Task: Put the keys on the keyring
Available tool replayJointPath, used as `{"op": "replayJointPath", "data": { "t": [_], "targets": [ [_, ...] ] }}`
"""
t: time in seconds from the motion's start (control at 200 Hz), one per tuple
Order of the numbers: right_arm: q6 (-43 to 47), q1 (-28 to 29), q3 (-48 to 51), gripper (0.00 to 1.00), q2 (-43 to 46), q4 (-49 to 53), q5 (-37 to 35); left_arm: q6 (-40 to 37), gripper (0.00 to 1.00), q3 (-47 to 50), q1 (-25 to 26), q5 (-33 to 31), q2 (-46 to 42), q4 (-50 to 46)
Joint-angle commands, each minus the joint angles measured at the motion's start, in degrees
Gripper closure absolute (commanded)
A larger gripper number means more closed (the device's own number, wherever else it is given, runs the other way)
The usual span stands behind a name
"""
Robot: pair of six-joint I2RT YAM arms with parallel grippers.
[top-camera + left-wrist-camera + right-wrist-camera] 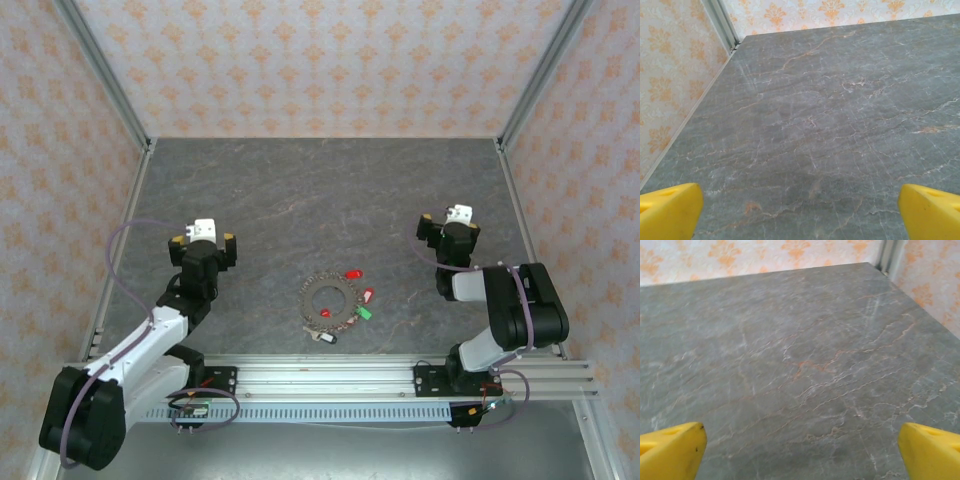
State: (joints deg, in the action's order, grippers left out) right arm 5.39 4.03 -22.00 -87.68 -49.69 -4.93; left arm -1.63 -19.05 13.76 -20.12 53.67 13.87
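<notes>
The keyring [328, 302] lies flat on the grey marbled table, near the front edge and midway between the arms. Around its right and lower rim lie the keys: a red one [352, 274], another red [368, 295], a red one inside the ring [325, 314], a green one [364, 312] and a dark one [324, 338]. My left gripper [203, 238] hovers well to the left of the ring, open and empty; its yellow fingertips [667, 210] frame bare tabletop. My right gripper [452, 222] is off to the right, also open and empty, fingertips [670, 452] wide apart.
Patterned walls with metal corner posts [100, 70] enclose the table on three sides. An aluminium rail [330, 380] carrying both arm bases runs along the near edge. Bare marbled surface [320, 200] stretches behind the ring.
</notes>
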Motion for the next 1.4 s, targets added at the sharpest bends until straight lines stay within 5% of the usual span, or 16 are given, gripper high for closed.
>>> {"op": "replayJointPath", "data": {
  "t": [0.0, 0.425, 0.576, 0.951, 1.056, 1.161, 1.241, 1.396],
  "targets": [
    [-1.99, -0.34, -0.5, 0.01, 0.04, 1.73, -2.56, -1.75, 0.0, 1.31, -2.47, 3.08, 4.1, 9.4],
    [-1.92, -0.34, -0.5, 0.01, 0.14, 1.81, -2.37, -5.65, 0.02, -5.2, -6.52, 16.58, 27.05, 25.22],
    [-1.96, -0.34, -0.51, 0.01, 0.14, 1.79, -2.37, -1.76, 0.01, -5.57, -12.0, 23.6, 30.86, 27.78],
    [-1.89, -0.34, -0.5, 0.01, 0.11, 1.79, -2.26, 0.55, 0.0, -5.43, -12.27, 18.9, 32.07, 28.4],
    [-1.96, -0.34, -0.5, 0.01, 0.15, 1.79, -2.28, -1.92, 0.0, -3.74, -12.75, 26.22, 31.67, 31.16],
    [-1.94, -0.34, -0.5, 0.01, 0.06, 1.79, -2.28, -1.99, 0.0, -3.8, -12.91, 26.65, 31.67, 30.97],
    [-1.95, -0.34, -0.51, 0.01, 0.16, 1.79, -2.28, 0.89, 0.0, -5.54, -12.58, 18.64, 32.11, 28.35],
    [-1.9, -0.34, -0.5, 0.01, 0.16, 1.7, -2.27, 0.48, 0.0, -5.42, -11.3, 16.17, 32.11, 28.58]
  ]
}}
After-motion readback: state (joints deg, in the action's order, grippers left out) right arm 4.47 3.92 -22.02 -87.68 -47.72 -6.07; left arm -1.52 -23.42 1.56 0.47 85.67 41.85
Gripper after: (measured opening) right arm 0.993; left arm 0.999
